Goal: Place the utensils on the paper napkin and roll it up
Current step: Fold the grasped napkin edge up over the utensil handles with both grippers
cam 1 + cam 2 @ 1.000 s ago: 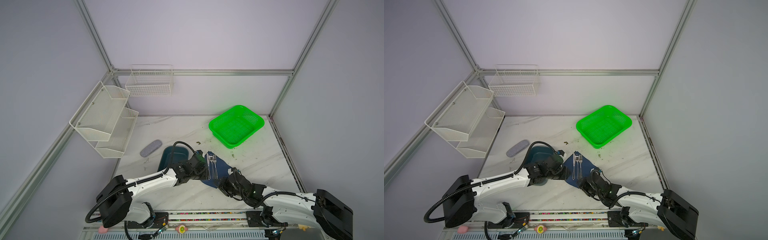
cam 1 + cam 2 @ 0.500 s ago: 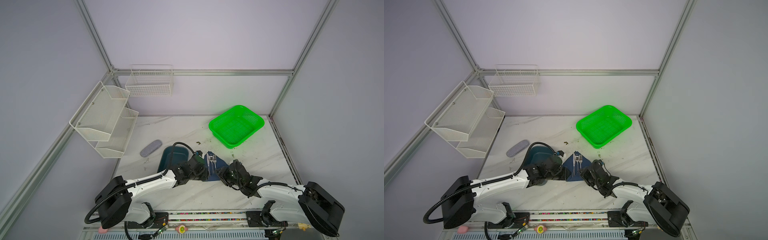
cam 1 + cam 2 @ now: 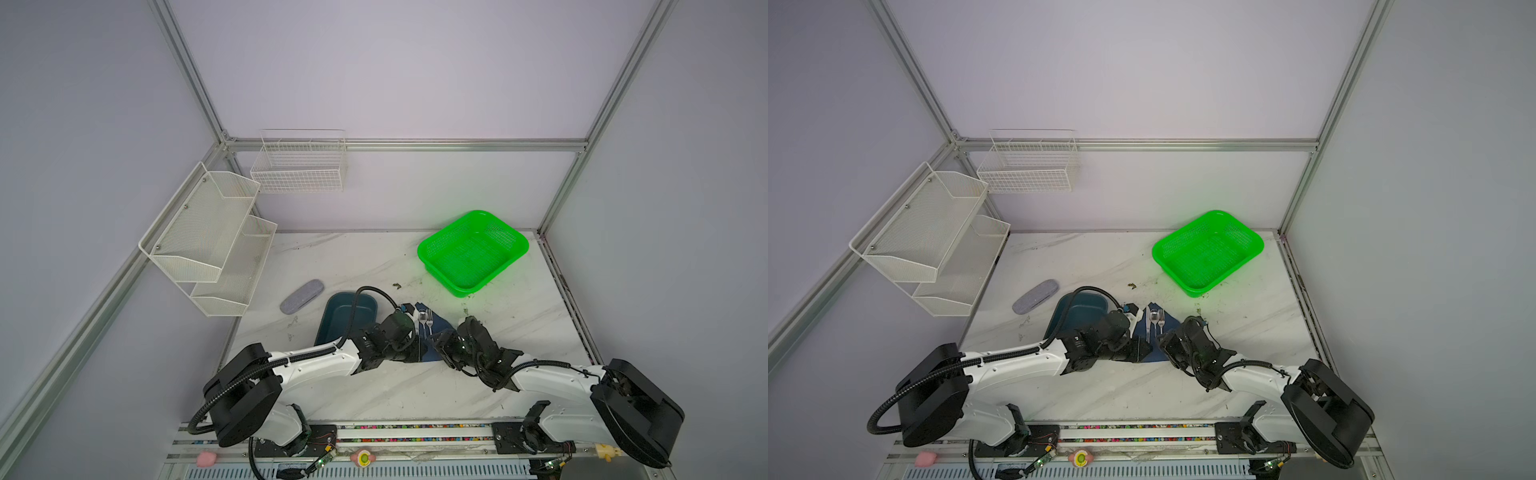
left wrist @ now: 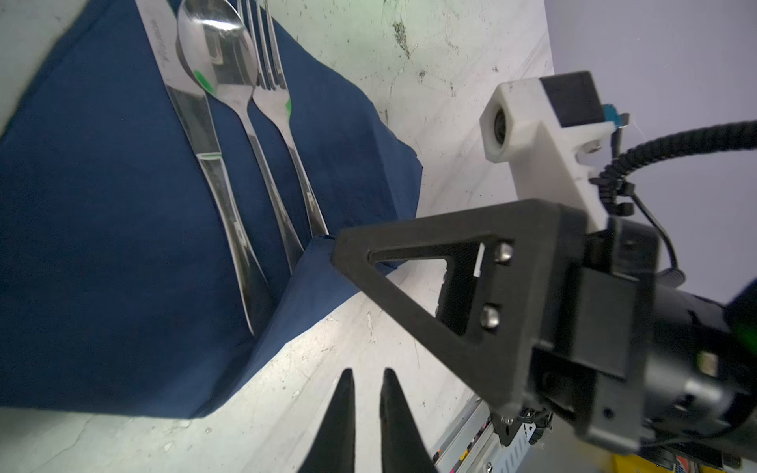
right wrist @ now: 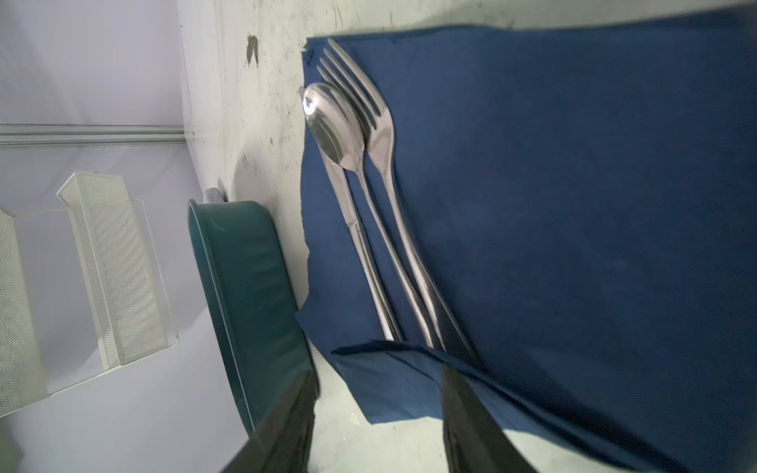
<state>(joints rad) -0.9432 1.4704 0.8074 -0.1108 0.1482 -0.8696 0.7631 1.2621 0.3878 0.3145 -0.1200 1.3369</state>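
Already the knife point(image 4: 213, 172), spoon point(image 4: 229, 94) and fork point(image 4: 282, 123) are lying side by side on the napkin point(image 4: 102, 204), on the worktop beside the tray point(image 5: 245, 286). Its near corner is lying folded over the handle ends, with the right gripper point(image 5: 377, 409) spread across the fold. The left gripper point(image 4: 364, 393) is hovering nearly pressed together, holding nothing. For a tight roll, both should be pressing the fold down evenly.

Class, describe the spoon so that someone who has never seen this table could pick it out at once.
Start at the bright green basket and come toward the front of the table to the navy blue napkin. Three silver utensils lie side by side on it; the spoon is the middle one, between the knife and the fork. Its smooth oval bowl sets it apart.
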